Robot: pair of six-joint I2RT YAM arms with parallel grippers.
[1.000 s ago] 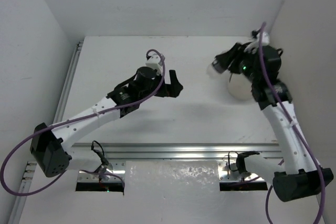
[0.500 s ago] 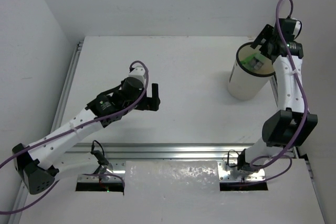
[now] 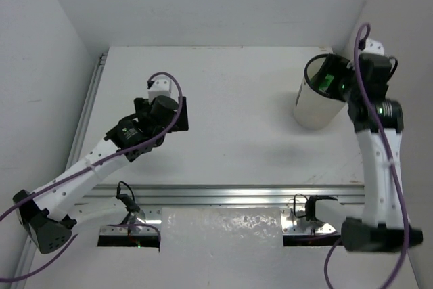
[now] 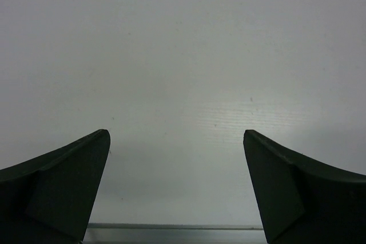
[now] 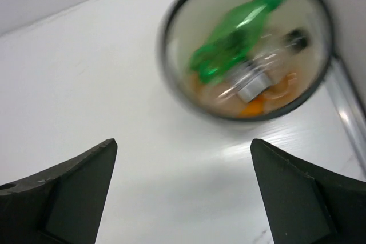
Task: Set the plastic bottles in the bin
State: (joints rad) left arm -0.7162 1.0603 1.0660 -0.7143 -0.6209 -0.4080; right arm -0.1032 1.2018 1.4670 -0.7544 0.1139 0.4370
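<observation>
Left claw [image 4: 176,135] and right claw [image 5: 183,144] both released, empty; green bottle [image 5: 231,38] in bin [image 5: 164,44], labels blurred.

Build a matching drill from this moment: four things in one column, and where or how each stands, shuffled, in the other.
Column one:
1. green plastic bottle
2. tall white cylindrical bin
3. left end effector
4. right end effector

Column two:
A. open and empty, above the bare left part of the table
B. standing upright toward the table's far right corner
C. open and empty, close beside the bin
D. lying inside the bin

Pairs: 1-D; 2-B; 3-A; 4-C
</observation>
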